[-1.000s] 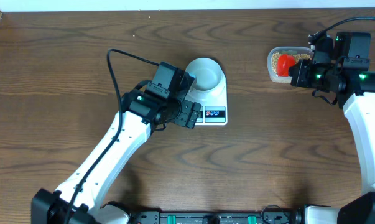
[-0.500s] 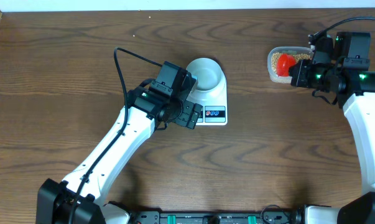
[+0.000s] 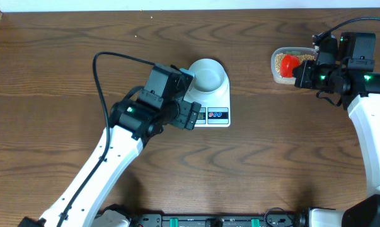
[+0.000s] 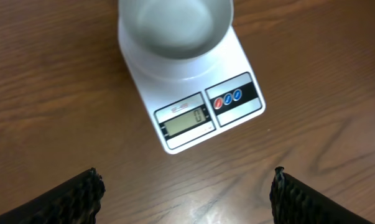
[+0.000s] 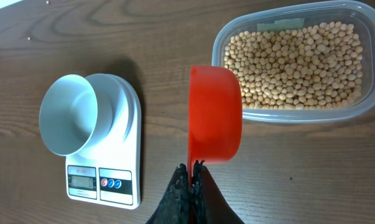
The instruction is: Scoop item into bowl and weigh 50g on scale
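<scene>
Scooping's the next step, I reckon: the right claw is pinched tight on the handle of the red scoop, which is tipped on its side well above the clear tub. I'd roll it mouth-down into the beans, dig shallow, then carry it level. The bowl sits empty on the scale, well apart from the tub on the bench, and the left claw hangs wide open, holding nothing, just in front of the display. Count: one scoop, one tub, one bowl, one scale, two claws, beans too many to count.
</scene>
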You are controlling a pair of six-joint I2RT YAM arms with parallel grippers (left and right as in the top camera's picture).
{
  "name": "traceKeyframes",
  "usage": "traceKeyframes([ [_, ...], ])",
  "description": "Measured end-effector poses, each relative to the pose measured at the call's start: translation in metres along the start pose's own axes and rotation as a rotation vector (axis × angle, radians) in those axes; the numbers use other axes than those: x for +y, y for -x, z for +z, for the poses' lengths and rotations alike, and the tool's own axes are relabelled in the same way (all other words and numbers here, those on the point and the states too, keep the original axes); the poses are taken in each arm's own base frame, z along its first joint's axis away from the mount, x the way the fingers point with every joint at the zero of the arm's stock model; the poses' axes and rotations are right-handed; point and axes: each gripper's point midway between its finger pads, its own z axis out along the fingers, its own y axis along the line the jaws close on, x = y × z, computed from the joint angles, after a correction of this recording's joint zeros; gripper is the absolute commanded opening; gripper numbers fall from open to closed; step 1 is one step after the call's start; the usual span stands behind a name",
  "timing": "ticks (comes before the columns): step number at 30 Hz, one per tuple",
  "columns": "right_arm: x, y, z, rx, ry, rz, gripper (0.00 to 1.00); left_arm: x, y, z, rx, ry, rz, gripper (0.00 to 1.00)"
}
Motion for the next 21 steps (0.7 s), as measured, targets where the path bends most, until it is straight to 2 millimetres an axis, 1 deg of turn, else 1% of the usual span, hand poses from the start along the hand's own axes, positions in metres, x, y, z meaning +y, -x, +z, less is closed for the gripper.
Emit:
traceKeyframes([
  [2, 0.000, 0.000, 0.000, 0.001, -0.001, 0.000, 0.01, 0.003, -0.008, 0.003, -0.002, 0.009, -0.001, 0.88],
  [7, 0.000, -0.001, 0.000, 0.006, -0.001, 0.002, 0.01, 0.006, -0.027, 0.020, -0.036, 0.013, -0.019, 0.88],
  [10, 0.000, -0.002, 0.000, 0.007, -0.001, 0.002, 0.01, 0.007, -0.027, 0.020, -0.078, 0.012, -0.017, 0.88],
  [13, 0.000, -0.003, 0.000, 0.010, -0.002, 0.004, 0.01, 0.006, -0.021, 0.015, -0.115, 0.009, -0.015, 0.88],
  [21, 0.000, -0.003, 0.000, 0.013, -0.002, 0.005, 0.01, 0.006, -0.026, 0.014, -0.098, 0.011, -0.016, 0.88],
])
